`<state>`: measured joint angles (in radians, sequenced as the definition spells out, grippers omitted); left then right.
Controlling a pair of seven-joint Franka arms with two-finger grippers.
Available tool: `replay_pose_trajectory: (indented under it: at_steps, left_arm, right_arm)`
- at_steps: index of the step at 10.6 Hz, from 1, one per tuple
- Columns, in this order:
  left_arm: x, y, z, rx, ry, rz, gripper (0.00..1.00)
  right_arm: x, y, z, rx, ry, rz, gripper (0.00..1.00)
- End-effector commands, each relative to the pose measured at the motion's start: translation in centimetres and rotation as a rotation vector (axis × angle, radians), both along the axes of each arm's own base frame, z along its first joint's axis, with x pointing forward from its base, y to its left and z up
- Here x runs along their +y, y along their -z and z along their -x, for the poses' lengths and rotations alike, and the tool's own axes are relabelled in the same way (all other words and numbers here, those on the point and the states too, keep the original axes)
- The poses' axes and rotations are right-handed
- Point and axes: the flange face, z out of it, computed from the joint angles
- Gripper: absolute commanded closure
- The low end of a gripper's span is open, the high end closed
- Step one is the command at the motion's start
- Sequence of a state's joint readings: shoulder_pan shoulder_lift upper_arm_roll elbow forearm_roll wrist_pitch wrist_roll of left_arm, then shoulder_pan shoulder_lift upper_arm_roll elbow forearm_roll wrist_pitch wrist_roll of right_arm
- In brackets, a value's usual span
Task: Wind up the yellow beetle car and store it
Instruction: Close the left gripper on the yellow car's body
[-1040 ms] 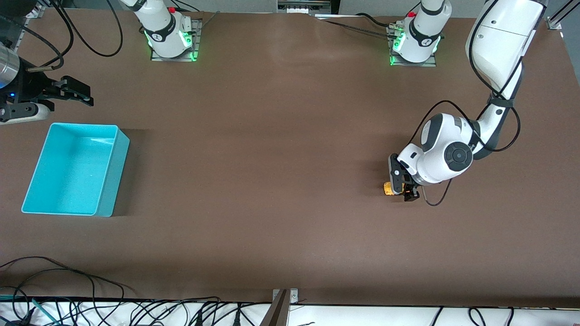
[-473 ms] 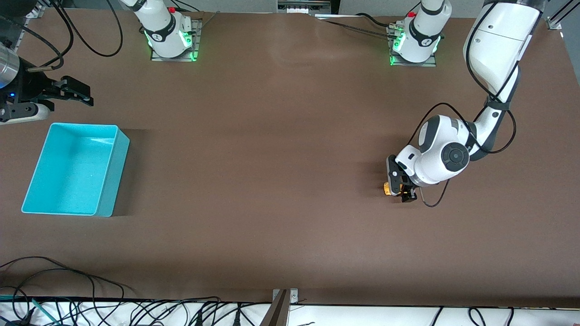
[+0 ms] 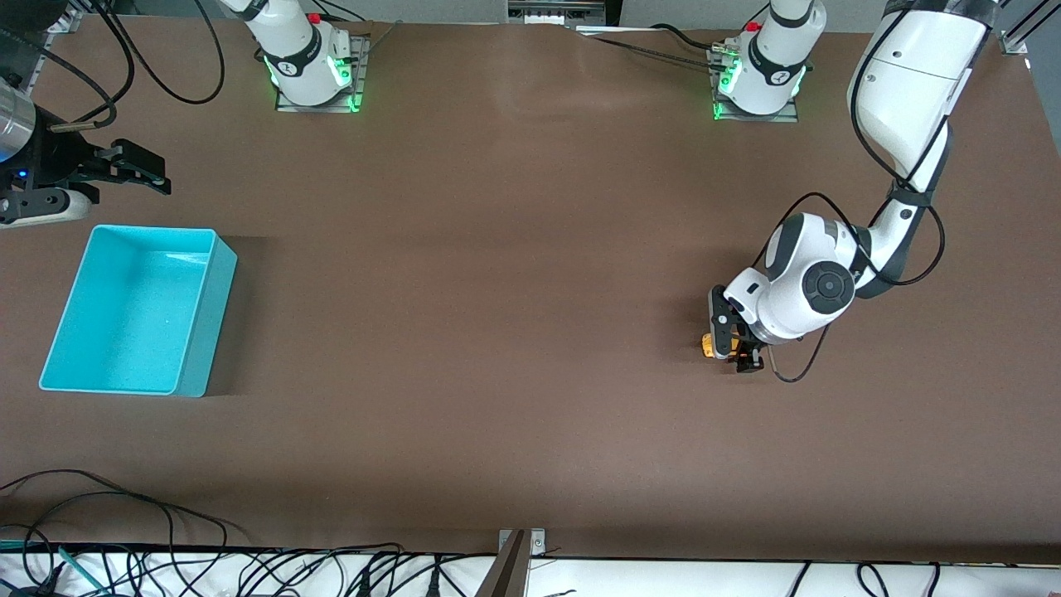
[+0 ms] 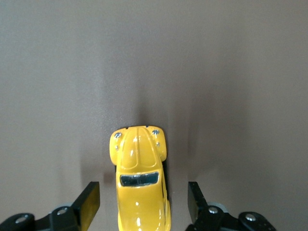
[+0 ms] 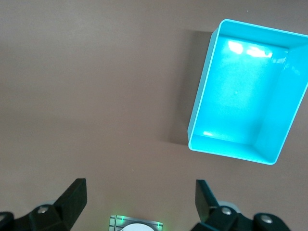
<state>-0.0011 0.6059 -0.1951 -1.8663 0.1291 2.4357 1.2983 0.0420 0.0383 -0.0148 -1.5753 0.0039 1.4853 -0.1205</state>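
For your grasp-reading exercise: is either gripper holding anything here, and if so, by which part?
Nothing is held. The left gripper straddles the yellow beetle car, fingers clear of its sides. The right gripper waits open near the turquoise bin.

Light fell evenly from above; the turquoise bin (image 3: 137, 311) cast a soft shadow and bore white glare, the yellow beetle car (image 4: 140, 185) gleamed, both sharp.

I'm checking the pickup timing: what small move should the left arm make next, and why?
Probably close the left tool onto the yellow beetle car. The car sits on the table between the open fingers, a gap showing on each side, so nothing grips it yet.
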Motion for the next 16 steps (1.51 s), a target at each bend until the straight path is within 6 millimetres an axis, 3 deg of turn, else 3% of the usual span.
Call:
replay_pose_trajectory:
  at_steps: [1, 2, 3, 5, 11, 13, 16]
  left_arm:
    - [-0.3, 0.0, -0.5, -0.017, 0.012, -0.02, 0.56]
    - [-0.4, 0.2, -0.4, -0.014, 0.014, -0.02, 0.74]
    - [-0.4, 0.3, -0.3, -0.011, 0.017, -0.021, 0.85]
    - [-0.4, 0.7, -0.2, -0.005, 0.024, -0.02, 0.91]
    - [0.7, 1.5, -0.1, 0.019, 0.021, -0.025, 0.9]
    - [3.1, 2.8, -0.2, 0.04, 0.031, -0.031, 0.91]
    - [7.6, 3.2, -0.6, 0.044, 0.048, -0.025, 0.91]
  right_arm:
    - [-0.2, -0.3, 0.1, 0.002, -0.008, -0.021, 0.0]
    - [-0.2, -0.4, 0.1, 0.001, -0.008, -0.021, 0.0]
    - [-0.3, -0.3, 0.1, 0.002, -0.006, -0.021, 0.0]
    - [-0.2, -0.3, 0.1, 0.002, -0.008, -0.021, 0.0]
    - [-0.3, -0.3, 0.1, 0.002, -0.006, -0.021, 0.0]
    - [-0.3, -0.3, 0.1, 0.002, -0.006, -0.021, 0.0]
    - [-0.3, -0.3, 0.1, 0.002, -0.006, -0.021, 0.0]
